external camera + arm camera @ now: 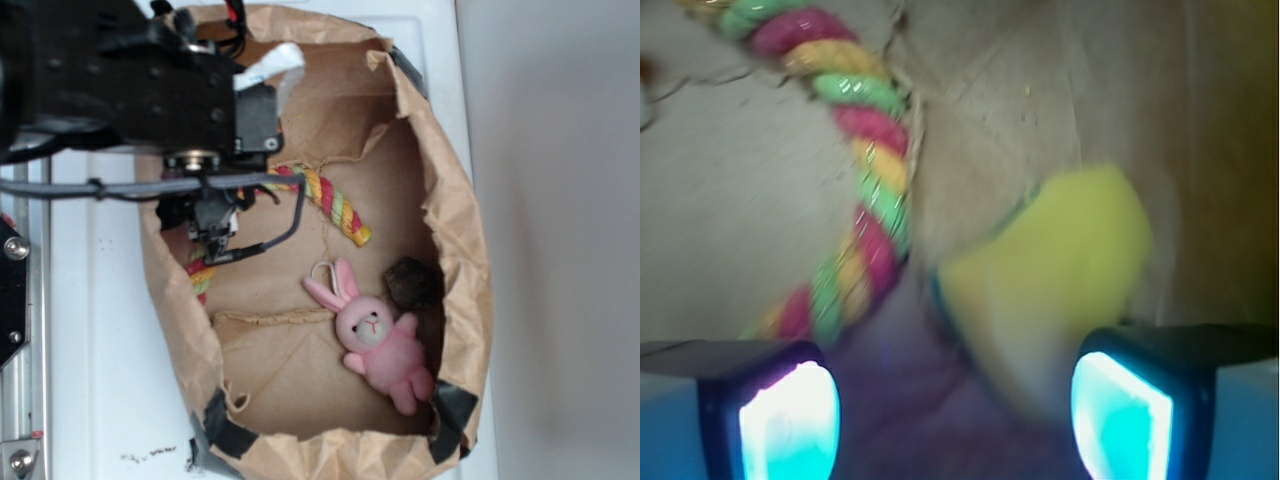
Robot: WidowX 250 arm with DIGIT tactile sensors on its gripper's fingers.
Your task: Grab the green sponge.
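I see the gripper (955, 420) spread wide, yellow foam green sponge (1055, 275) between its fingers, probably untouched; blurry. Striped rope (865, 190) beside.

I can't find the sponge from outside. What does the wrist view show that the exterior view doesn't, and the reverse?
Only the wrist view shows the green sponge, its yellow foam blurred, lying between the open fingers of the hand. Only the exterior view shows the pink bunny, a dark lump beside it, and the whole paper bag; there the arm hides the sponge. Both show the striped rope and the bag's brown paper floor.
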